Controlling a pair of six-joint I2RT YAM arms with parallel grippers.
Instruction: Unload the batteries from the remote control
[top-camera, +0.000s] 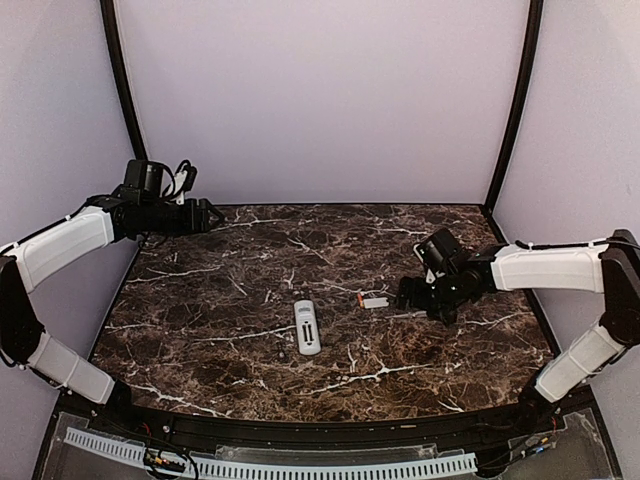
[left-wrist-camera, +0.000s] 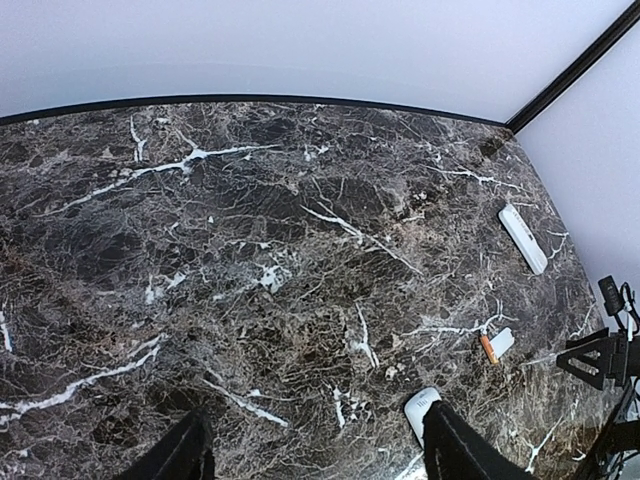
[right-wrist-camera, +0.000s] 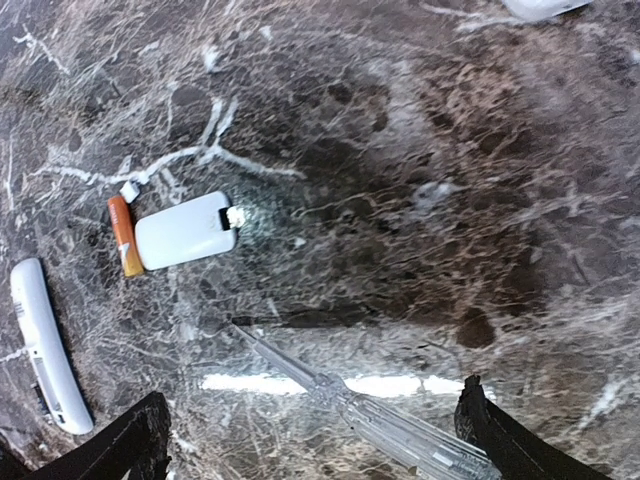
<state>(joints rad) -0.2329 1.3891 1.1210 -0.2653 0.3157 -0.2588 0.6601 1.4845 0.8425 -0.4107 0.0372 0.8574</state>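
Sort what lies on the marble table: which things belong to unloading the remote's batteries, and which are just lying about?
Belong to the job: remote control, orange battery, white battery cover.
Lying about: clear-handled screwdriver.

Orange batt (right-wrist-camera: 124, 235) flat, nr white remote (right-wrist-camera: 45, 345)

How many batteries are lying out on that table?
1. The orange battery lies beside the small white cover, between the remote and the right gripper. Others may be hidden inside the remote.
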